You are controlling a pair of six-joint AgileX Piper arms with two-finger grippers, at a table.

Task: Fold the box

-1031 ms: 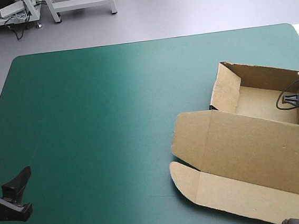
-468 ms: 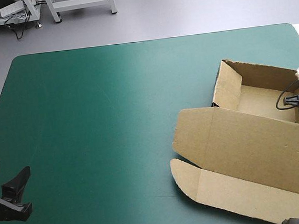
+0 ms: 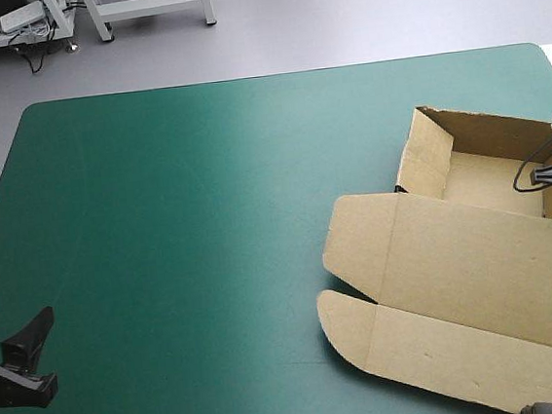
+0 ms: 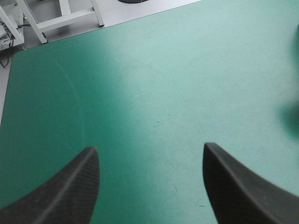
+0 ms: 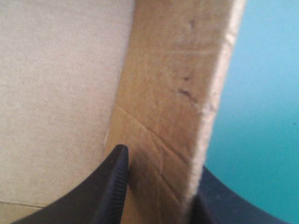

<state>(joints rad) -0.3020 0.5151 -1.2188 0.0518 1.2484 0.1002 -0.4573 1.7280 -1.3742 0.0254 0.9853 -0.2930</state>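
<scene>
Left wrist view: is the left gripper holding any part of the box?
No, the left gripper stands open over the bare teal-green cover, with no board in the gap.

Bright light, pale sheen on teal-green cover (image 3: 255, 189).

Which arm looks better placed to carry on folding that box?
The right arm. The right gripper is part open around a side wall of the box; the left gripper hangs open over bare teal-green cover, far from it.
</scene>
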